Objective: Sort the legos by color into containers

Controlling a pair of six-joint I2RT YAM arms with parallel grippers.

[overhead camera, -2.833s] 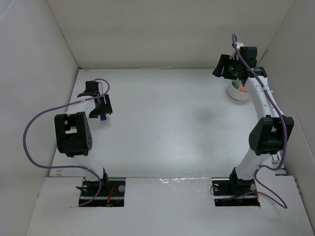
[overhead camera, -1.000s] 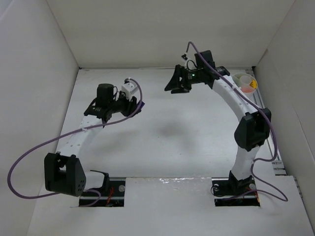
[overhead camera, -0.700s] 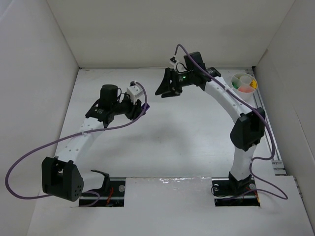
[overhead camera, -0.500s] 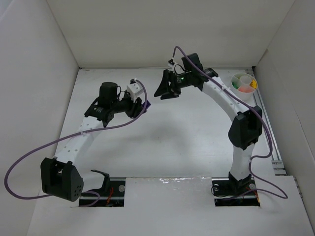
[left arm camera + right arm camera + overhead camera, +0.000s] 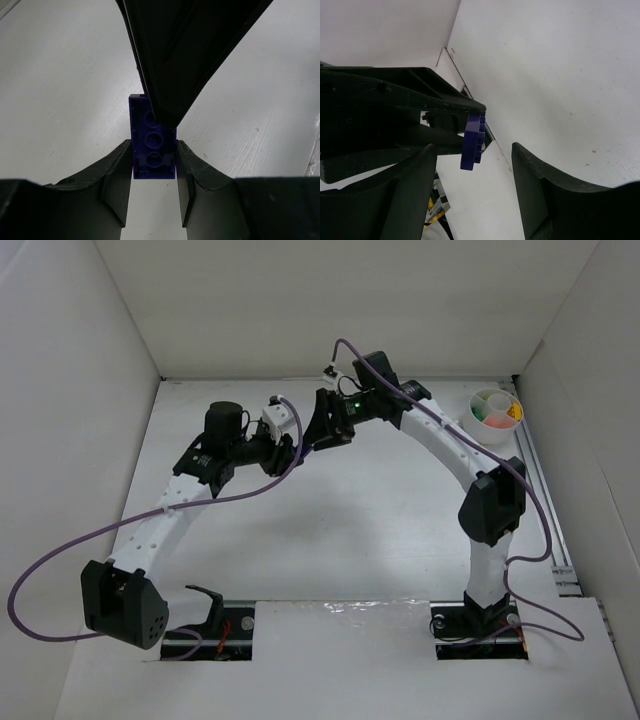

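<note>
Work surface: flat white table (image 5: 400,520), boxed in by plain white walls (image 5: 300,300) at the back and both sides; a faint grey shadow lies on the table mid-field. Purple cables (image 5: 60,560) loop off both arms. Container: one round white cup (image 5: 487,438) in the far right corner, beside the right wall, well apart from both grippers. Its wedges show green pieces (image 5: 478,413), orange pieces (image 5: 494,423) and yellow pieces (image 5: 514,412); no counts can be made out. Left gripper (image 5: 291,453) is at mid-table toward the back, jaws clamped on a dark blue lego (image 5: 150,145), gripped by its long edges, underside tubes facing the left wrist camera. Right gripper (image 5: 322,430) meets it nose to nose, jaws apart; in the right wrist view the lego stands between its two fingers (image 5: 410,200), touching neither.
</note>
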